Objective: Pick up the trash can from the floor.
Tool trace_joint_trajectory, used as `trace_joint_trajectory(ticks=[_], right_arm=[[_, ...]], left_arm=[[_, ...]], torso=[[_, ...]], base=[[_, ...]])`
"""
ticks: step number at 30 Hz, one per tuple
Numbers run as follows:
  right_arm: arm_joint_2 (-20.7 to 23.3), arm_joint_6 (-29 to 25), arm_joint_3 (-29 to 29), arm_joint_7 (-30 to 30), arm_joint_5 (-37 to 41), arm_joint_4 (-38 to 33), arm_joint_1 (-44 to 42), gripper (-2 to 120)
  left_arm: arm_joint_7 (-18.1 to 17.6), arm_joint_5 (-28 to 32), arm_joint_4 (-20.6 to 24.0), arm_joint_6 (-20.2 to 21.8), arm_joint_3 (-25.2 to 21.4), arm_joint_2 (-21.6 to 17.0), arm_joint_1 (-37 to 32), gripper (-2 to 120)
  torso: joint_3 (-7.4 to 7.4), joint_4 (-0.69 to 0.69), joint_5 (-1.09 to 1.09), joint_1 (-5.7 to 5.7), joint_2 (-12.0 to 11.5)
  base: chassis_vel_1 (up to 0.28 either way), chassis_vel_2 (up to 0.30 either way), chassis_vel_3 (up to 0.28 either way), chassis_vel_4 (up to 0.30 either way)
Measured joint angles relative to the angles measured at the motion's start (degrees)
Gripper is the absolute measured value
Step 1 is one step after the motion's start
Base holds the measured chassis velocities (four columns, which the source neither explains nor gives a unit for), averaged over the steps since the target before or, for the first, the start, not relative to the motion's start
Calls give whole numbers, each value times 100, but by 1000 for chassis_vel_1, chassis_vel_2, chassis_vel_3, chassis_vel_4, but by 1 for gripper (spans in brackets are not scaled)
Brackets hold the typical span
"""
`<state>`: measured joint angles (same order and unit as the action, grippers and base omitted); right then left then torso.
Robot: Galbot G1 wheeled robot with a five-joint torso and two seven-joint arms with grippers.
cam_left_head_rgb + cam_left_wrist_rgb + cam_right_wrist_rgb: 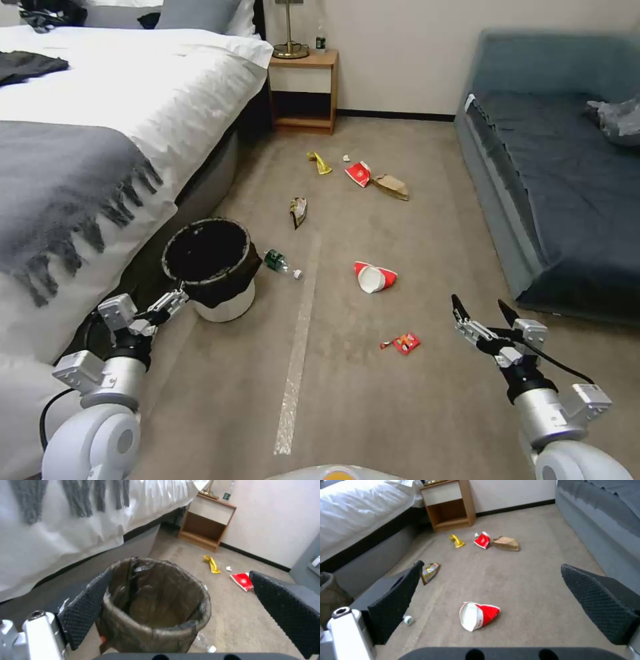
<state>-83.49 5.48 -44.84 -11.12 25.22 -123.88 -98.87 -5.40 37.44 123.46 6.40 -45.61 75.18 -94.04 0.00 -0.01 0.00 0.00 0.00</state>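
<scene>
The left gripper (175, 300), at lower left of the head view, is spread wide with nothing grasped, one finger (87, 605) beside the rim of the trash can (213, 267). The can is stood upright on the floor (400, 413) beside the bed (80, 147). The right gripper (485, 312), lower right, is likewise spread, above bare carpet near a crushed paper cup (477, 615).

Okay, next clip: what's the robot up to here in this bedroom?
The left gripper is open at the rim of the small round white plastic trash can with a black bag liner, which stands upright on the beige-grey carpet floor beside the bed; the left wrist view shows its fingers on either side of the bin. The right gripper hangs open above bare carpet, near a crushed red-and-white paper cup.
</scene>
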Motion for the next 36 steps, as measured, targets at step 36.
trace_joint_trajectory(ticks=[36], right_arm=[[5,122,2,65,72,-136,-41,100]], left_arm=[[-95,42,71,82,-22,-82,-13,100]], torso=[[0,1,0,0,0]], base=[[-84,84,88,-83]])
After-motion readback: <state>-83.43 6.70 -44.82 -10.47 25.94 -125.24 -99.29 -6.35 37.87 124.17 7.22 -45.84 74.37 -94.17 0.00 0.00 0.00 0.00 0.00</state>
